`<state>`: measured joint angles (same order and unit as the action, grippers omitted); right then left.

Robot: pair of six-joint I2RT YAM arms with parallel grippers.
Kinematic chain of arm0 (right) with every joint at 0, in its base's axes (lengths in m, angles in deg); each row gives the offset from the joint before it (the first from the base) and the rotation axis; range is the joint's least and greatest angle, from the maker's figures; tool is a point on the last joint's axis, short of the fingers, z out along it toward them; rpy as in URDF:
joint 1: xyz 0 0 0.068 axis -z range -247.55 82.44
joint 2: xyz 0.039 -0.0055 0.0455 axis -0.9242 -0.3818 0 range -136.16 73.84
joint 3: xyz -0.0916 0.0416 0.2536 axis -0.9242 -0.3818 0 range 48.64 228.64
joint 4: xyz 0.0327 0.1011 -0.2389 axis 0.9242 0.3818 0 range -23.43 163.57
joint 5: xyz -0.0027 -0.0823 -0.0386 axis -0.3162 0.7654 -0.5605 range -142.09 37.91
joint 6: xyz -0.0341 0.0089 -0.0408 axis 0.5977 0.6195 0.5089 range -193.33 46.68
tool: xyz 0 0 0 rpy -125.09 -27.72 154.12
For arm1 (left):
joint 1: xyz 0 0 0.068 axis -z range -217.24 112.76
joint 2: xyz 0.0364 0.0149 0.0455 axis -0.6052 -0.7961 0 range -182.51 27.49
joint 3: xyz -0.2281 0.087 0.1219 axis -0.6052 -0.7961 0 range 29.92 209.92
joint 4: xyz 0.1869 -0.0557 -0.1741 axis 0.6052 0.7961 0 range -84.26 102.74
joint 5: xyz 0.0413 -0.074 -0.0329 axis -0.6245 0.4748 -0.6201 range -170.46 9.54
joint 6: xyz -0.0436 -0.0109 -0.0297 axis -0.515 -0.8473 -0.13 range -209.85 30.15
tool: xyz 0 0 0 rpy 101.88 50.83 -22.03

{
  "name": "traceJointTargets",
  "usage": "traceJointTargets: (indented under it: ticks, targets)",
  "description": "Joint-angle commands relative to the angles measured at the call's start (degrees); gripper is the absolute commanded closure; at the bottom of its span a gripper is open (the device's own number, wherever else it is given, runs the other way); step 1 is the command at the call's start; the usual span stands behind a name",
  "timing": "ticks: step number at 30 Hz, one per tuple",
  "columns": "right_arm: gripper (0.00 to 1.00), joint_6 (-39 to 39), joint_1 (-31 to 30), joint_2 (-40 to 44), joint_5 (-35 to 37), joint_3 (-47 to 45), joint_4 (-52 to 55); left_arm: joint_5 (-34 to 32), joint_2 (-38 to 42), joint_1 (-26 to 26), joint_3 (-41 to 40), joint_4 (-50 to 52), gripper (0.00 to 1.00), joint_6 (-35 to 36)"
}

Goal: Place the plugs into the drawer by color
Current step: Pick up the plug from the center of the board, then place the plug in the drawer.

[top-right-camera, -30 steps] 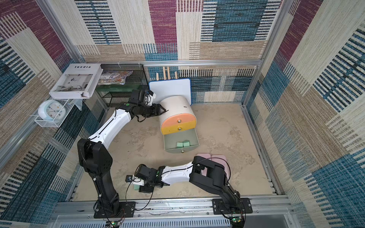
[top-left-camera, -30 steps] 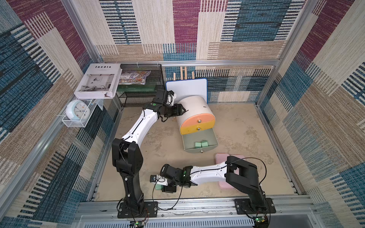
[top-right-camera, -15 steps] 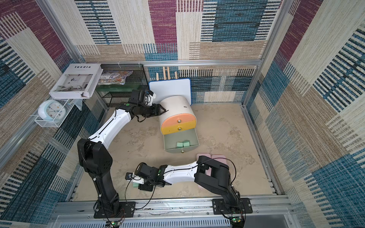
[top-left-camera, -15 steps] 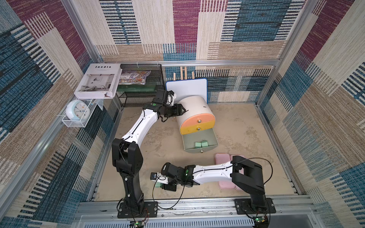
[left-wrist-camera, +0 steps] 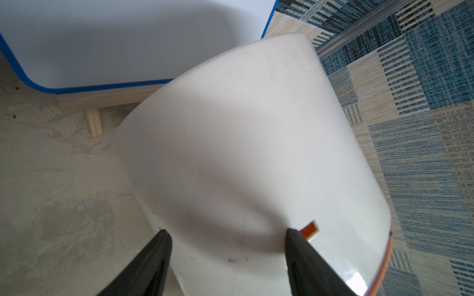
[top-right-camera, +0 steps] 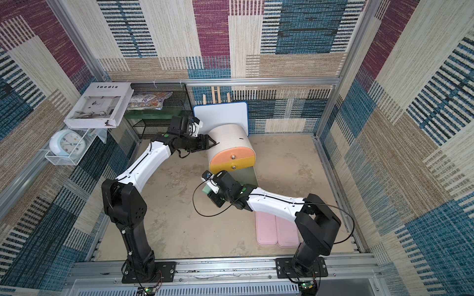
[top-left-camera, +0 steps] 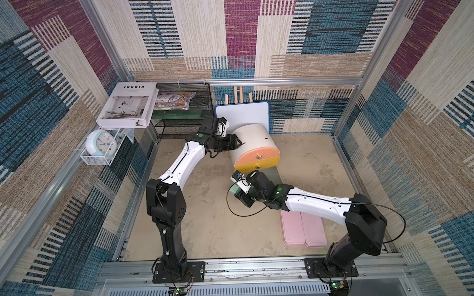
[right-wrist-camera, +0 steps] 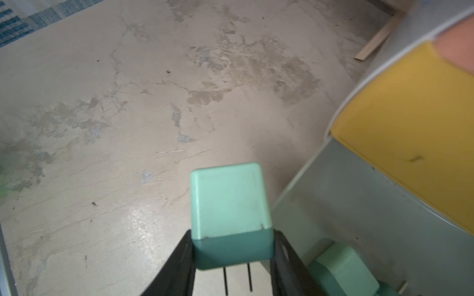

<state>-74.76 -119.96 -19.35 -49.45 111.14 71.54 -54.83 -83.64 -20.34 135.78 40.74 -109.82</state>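
The drawer cabinet (top-left-camera: 252, 139) is white and round-topped, with salmon and yellow fronts shut and its grey-green bottom drawer (top-left-camera: 272, 174) pulled out. My right gripper (right-wrist-camera: 232, 246) is shut on a green plug (right-wrist-camera: 230, 205), prongs pointing back toward the wrist. It holds the plug in the air beside the open drawer's left edge, as both top views show (top-left-camera: 235, 189) (top-right-camera: 207, 189). Two more green plugs lie inside the drawer. My left gripper (left-wrist-camera: 227, 233) is open, its fingertips (left-wrist-camera: 164, 235) resting against the cabinet's curved white wall (left-wrist-camera: 243, 153).
Two flat pink trays (top-left-camera: 302, 228) lie on the floor at the front right, under the right arm. A whiteboard (top-left-camera: 242, 115) leans behind the cabinet. A black mesh shelf (top-left-camera: 184, 120), a book (top-left-camera: 128, 105) and a clock (top-left-camera: 100, 144) stand at the back left.
My right arm has risen from the floor at the front left and swung back and right to the open bottom drawer, carrying the green plug. The left arm has not moved.
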Motion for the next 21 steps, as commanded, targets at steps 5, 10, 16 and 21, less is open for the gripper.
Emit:
traceJointTargets:
  ticks: [5,10,16,21]
  targets:
    - [0.57,-3.02,4.63,-2.35,-0.17,2.08,0.39,-4.66,-1.17,0.32,-0.57,7.69,0.27,0.75]
    - [0.57,-3.67,6.21,-3.71,-1.88,1.97,-0.66,-4.63,-1.46,0.41,-0.53,7.62,0.27,0.63]
    - [0.55,-3.78,7.03,-6.07,-3.03,2.10,-1.18,-4.63,-1.11,0.57,-0.62,7.64,0.27,0.72]
    - [0.51,-3.84,7.81,-7.37,-4.66,2.45,-1.63,-4.59,-1.10,0.64,-0.75,7.67,0.27,0.72]
